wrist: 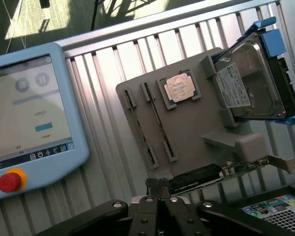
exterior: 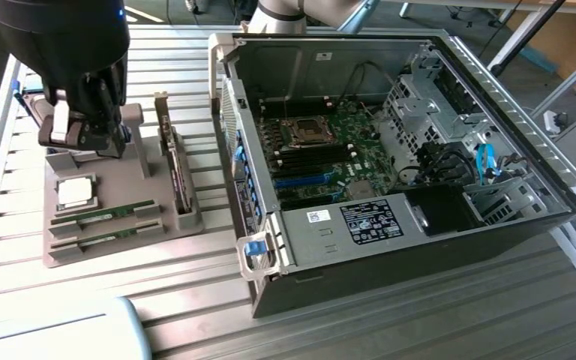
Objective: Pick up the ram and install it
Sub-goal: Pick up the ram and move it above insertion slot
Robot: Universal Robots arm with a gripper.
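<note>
Two ram sticks, thin and green, lie in slots of the grey-brown holder tray (exterior: 118,259): one ram stick (exterior: 103,217) farther back and another ram stick (exterior: 101,241) nearer the front. In the wrist view the same sticks appear edge-on (wrist: 137,125) (wrist: 160,123). My gripper (exterior: 93,141) hangs over the back of the tray, above the hard drive (wrist: 250,81), well short of the sticks. Its fingers (wrist: 152,206) are pressed together with nothing between them. The open computer case (exterior: 388,247) lies on the exterior view's right, with memory slots (exterior: 313,155) on its motherboard.
A silver processor chip (exterior: 76,192) and an upright expansion card (exterior: 176,169) also sit on the tray. A teach pendant (wrist: 29,123) with a red stop button lies beside the tray. Everything rests on a slatted metal table (exterior: 418,322).
</note>
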